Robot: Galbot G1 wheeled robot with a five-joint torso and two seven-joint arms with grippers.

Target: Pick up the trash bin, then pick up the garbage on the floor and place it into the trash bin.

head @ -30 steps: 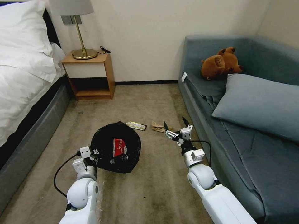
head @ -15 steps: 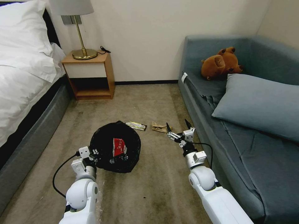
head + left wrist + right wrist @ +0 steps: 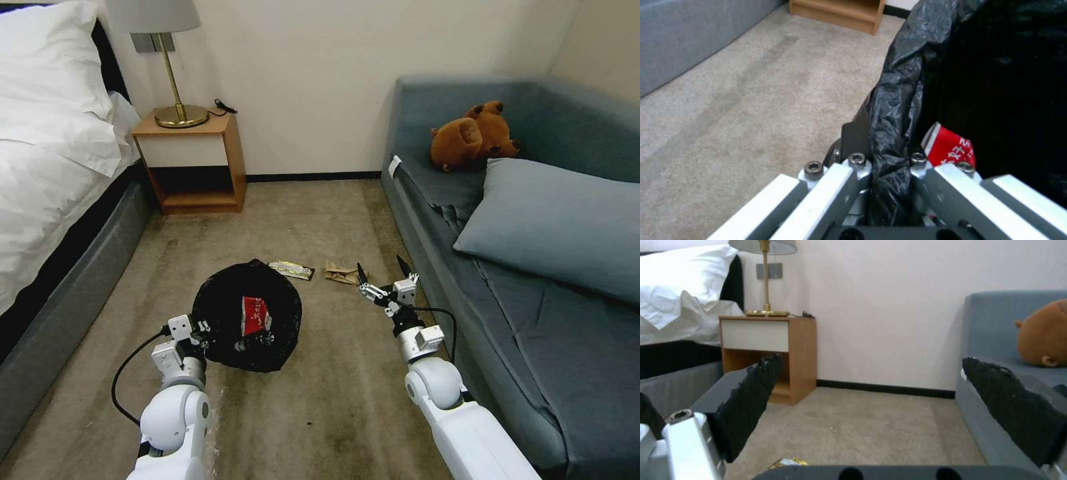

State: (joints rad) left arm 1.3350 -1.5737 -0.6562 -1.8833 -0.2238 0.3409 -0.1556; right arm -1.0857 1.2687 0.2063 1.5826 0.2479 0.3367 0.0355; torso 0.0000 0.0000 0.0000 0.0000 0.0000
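Left gripper was clamped on the left rim of the trash bin, its fingers pinched over the crinkled black liner in the left wrist view. The bin sat low over the carpet, between the two arms; whether it touched the floor could not be told. Inside it lay a red-white snack wrapper and what looked like a bottle. Right gripper hung above the carpet with jaws spread wide and nothing between them. Remaining garbage on the floor: crumpled brown paper bag, just beyond and slightly to the robot's left of the right fingertips, and the flat yellow-green wrapper, farther left, just behind the bin's far rim. Wrapper's long axis ran roughly left-right across the head view; the bag's looked similar but less clear. Judgement: the right arm was the nearer and free one, and the bag the closer target, needing a short reach forward, left and down. Sofa edge stood close on the right.
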